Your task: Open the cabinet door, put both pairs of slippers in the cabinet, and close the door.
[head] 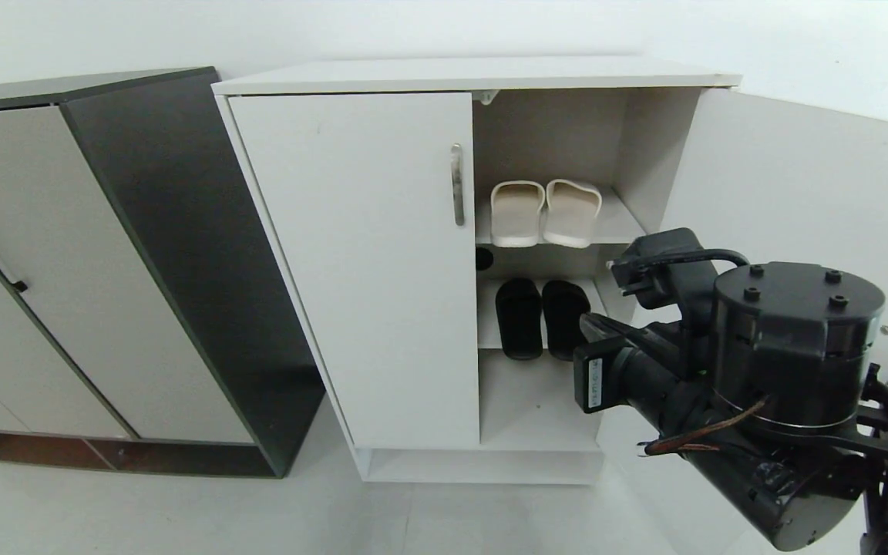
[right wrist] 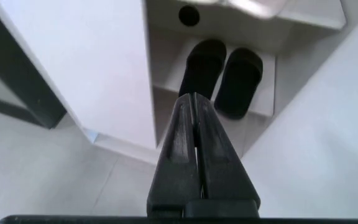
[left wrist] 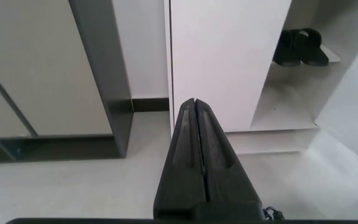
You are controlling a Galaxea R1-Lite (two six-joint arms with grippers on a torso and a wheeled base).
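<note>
Pale floor (head: 143, 516) — a dark cabinet (head: 174, 231) just beside the white cabinet (head: 351, 270).

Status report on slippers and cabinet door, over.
Left gripper shut, right gripper shut, both empty. White slippers on upper shelf, black slippers on shelf below. Right door open; right gripper in front of the opening.

The white cabinet (head: 475, 74) stands with its right door (head: 798, 193) swung wide open and its left door (head: 359, 270) shut. Inside, the white slippers (head: 544, 213) sit side by side on the upper shelf (head: 615, 223). The black slippers (head: 540, 316) sit paired on the shelf below (head: 487, 324).
</note>
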